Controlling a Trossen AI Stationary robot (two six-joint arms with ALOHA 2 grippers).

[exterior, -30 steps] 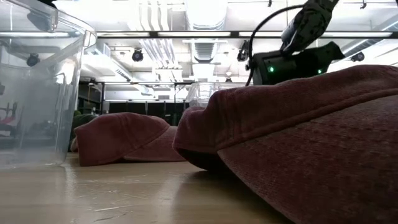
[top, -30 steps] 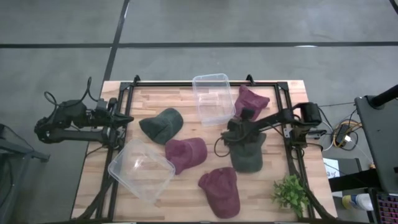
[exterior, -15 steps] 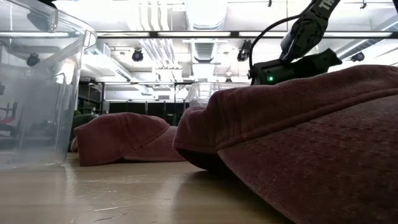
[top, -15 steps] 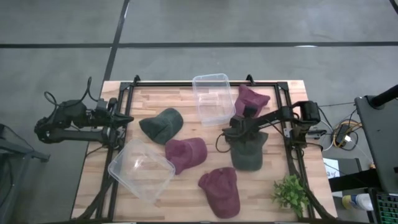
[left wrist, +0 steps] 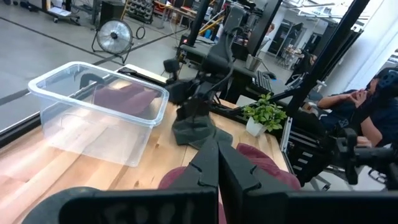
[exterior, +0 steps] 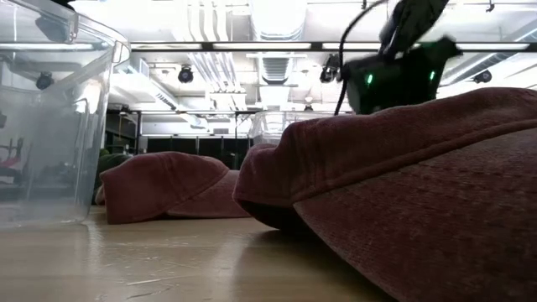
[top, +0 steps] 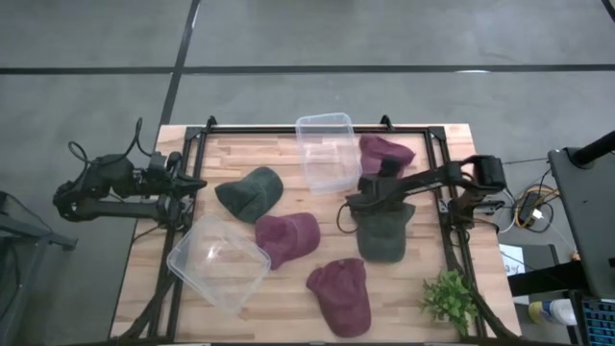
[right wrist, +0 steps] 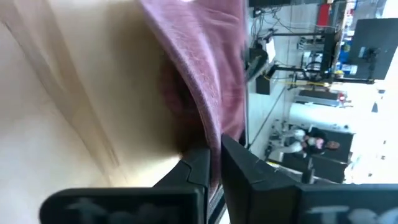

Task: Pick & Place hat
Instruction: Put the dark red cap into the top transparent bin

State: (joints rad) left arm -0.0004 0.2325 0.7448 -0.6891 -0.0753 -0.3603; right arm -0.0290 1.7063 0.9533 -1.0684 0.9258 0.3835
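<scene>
at right of center in the high view the right gripper (top: 357, 202) has just snapped together on the maroon hat's (right wrist: 205, 68) edge, so lifting can begin; the left gripper (left wrist: 217, 163) waits closed at the table's left.

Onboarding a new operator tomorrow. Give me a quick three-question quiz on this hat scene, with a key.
1. How many hats lie on the table?
2. True or false: the left gripper is holding a hat.
3. What is the right gripper shut on?
A. a dark green hat
B. the maroon hat beside the far clear bin
C. the plant

Key: 1. Five. 2. False: it is shut on nothing, off at the table's left edge. 3. B.
</scene>
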